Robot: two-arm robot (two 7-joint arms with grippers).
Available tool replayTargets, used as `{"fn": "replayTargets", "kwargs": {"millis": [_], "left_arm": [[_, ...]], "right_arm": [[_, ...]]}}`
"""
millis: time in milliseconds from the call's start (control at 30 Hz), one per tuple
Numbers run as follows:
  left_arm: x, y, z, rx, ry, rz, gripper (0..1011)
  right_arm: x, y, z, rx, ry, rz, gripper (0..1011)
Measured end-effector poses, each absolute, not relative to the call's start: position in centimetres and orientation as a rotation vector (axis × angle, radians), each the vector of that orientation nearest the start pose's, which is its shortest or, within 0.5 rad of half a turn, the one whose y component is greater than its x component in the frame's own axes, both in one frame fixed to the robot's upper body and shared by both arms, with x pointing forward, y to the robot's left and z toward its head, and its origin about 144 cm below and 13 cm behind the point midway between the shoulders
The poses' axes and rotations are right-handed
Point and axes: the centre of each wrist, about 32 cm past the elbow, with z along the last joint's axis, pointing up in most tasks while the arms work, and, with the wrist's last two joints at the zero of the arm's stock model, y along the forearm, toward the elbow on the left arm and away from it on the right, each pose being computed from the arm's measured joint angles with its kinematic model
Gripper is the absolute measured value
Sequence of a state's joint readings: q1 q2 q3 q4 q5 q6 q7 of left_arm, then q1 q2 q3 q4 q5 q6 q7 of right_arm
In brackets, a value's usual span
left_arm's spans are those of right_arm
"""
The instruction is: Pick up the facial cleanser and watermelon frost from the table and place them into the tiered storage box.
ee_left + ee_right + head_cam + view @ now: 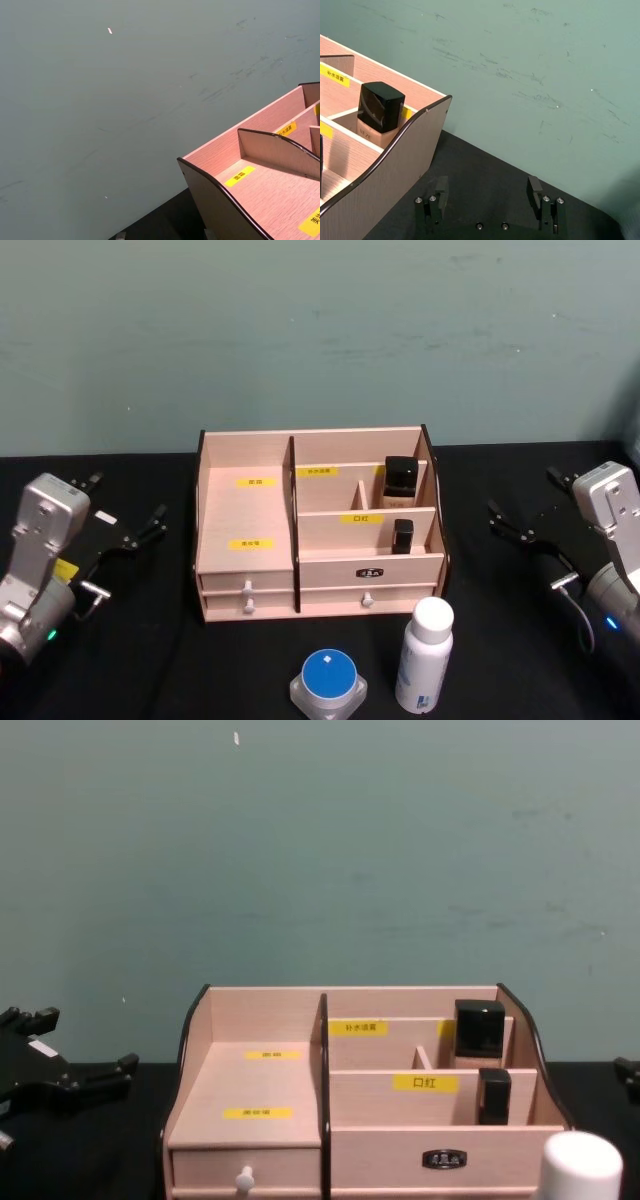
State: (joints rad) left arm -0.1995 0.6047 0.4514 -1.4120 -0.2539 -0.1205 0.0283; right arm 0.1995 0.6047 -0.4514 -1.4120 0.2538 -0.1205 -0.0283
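Pale wood edged in black, the tiered storage box (225,512) stands mid-table. Just in front of it, untouched, are a white-capped bottle (425,655), probably the facial cleanser, and a blue-lidded jar (328,678), probably the watermelon frost. The left gripper (128,498) and right gripper (522,492) flank the box, spread and empty, so the first pick seems yet to begin and calls for an arm to reach forward and down.

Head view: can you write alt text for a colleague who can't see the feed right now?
A pale wooden tiered storage box sits at the middle of the table, a black-capped bottle in its rear right compartment. In front of it stand a white bottle and a blue-lidded jar. The left gripper and right gripper are parked either side of the box.
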Motion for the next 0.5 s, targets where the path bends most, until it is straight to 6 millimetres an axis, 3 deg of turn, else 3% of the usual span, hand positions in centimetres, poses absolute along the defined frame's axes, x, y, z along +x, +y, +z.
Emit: {"fn": "replayTargets", "kwargs": {"millis": [500], "left_arm": [[48.86, 30.97, 113.98, 0.304, -0.285, 1.248, 1010]], "right_arm": [[48.86, -30.97, 113.98, -0.304, -0.285, -1.248, 1002]]}}
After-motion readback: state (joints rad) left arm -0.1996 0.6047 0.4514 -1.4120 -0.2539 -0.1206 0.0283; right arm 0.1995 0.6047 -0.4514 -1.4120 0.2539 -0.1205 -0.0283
